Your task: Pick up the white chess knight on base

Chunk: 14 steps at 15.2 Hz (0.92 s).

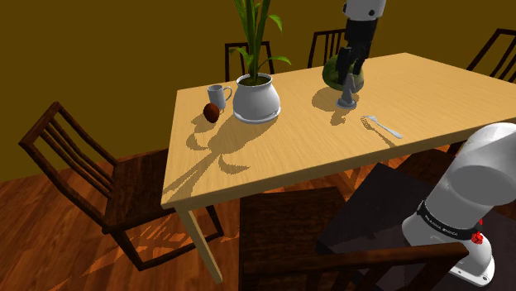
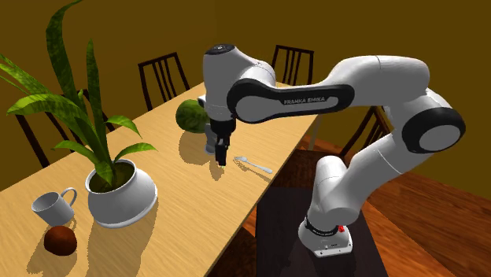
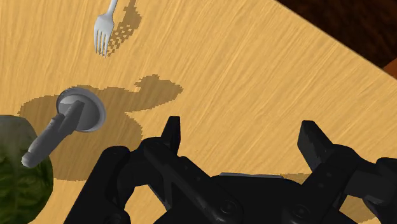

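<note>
The chess knight (image 1: 347, 93) is a small grey piece on a round base, upright on the wooden table (image 1: 273, 149) beside a green melon (image 1: 332, 71). My black gripper (image 1: 348, 69) hangs just above the knight in the shoulder view. In the wrist view the knight (image 3: 58, 126) and its round base stand off to the side of the open gripper (image 3: 240, 127), beyond one finger (image 3: 169, 130), not between the two. Nothing is held. In the second exterior view the gripper (image 2: 221, 154) points down at the table by the melon (image 2: 191, 116).
A fork (image 1: 380, 126) lies near the table's edge towards the stand. A white pot (image 1: 255, 97) with a tall plant, a mug (image 1: 218, 93) and a brown ball (image 1: 213, 113) stand further along the table. Dark wooden chairs (image 1: 99, 178) surround it.
</note>
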### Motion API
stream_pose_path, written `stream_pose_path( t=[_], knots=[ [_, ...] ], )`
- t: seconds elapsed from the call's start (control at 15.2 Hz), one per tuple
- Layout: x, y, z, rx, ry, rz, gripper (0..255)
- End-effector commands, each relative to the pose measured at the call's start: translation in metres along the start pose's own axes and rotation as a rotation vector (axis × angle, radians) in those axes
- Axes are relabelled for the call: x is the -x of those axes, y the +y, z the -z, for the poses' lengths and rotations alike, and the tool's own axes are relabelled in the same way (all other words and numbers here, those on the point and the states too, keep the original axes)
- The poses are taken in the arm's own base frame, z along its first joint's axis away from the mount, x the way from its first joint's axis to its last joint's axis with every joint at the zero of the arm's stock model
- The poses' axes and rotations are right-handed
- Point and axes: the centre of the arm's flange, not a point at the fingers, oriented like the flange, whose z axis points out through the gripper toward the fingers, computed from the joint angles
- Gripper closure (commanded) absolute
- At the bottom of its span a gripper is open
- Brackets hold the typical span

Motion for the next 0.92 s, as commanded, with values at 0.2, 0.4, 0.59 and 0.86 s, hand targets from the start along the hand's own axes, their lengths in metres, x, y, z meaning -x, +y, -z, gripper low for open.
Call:
stream_pose_path(
  t=[0.2, 0.4, 0.59, 0.86],
  knots=[
    [-0.040, 0.050, -0.019, 0.008, 0.003, -0.080, 0],
    [-0.059, 0.083, -0.029, 0.012, 0.005, -0.128, 0],
    [-0.077, 0.116, -0.039, 0.016, 0.007, -0.176, 0],
    [-0.099, 0.161, -0.052, 0.022, 0.009, -0.239, 0]
  ],
)
